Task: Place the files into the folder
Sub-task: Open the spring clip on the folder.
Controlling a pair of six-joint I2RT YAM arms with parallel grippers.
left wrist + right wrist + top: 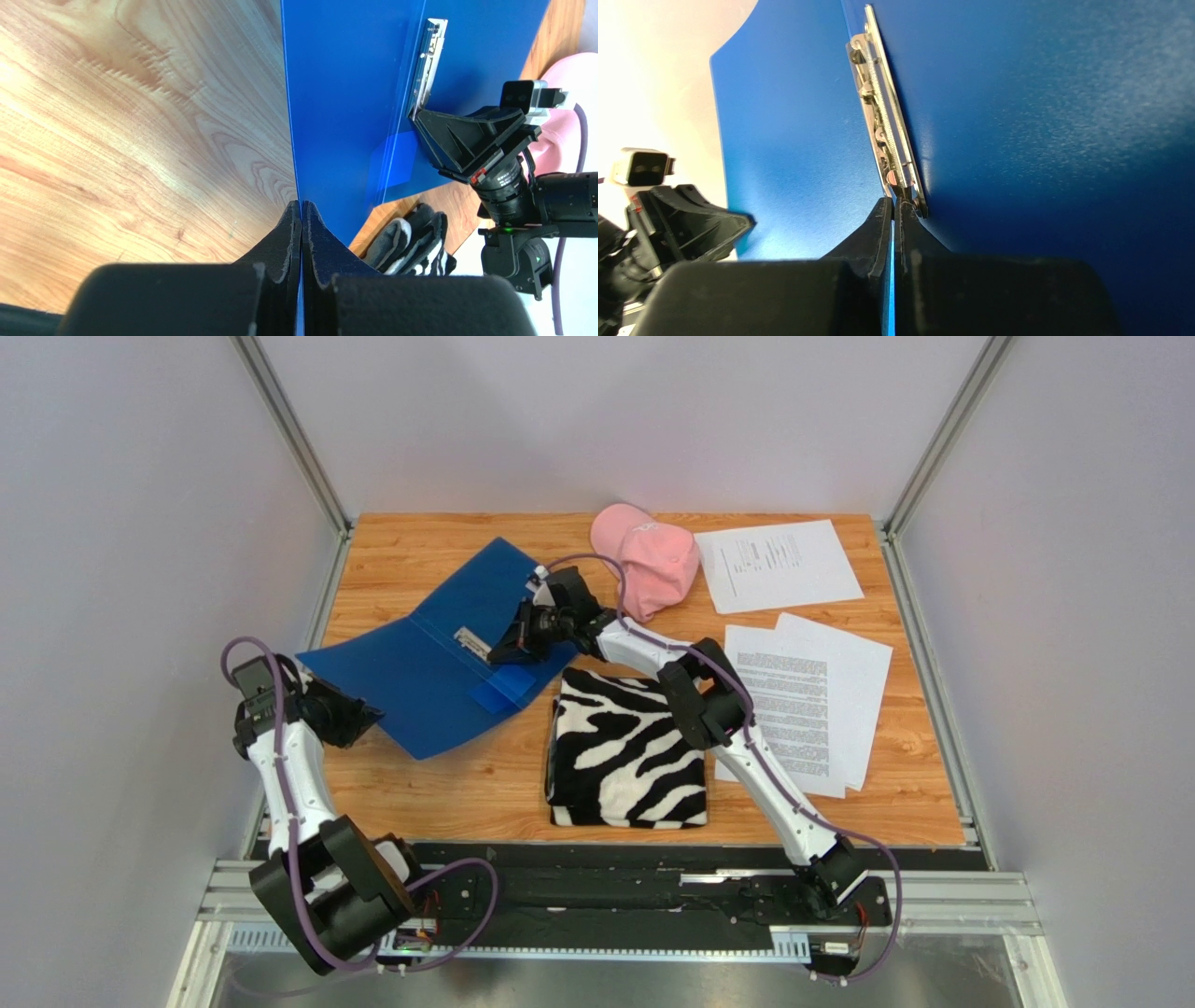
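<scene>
Our right gripper is at the metal clip's end and our left gripper (302,213) clamps tight on the folder (421,672) edge; it seems light, slick, floppy.

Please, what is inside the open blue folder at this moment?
Inside the folder only a metal clip shows; the right claw pinches the folder at the clip's end. The files lie outside it. The table beneath is bare wood.

A wood-grain desk (463,798) stands between plain pale grey walls (126,504), with slanted aluminium posts (292,431) at its back corners. A black rail (617,875) runs along its near edge. The light is soft and even.
</scene>
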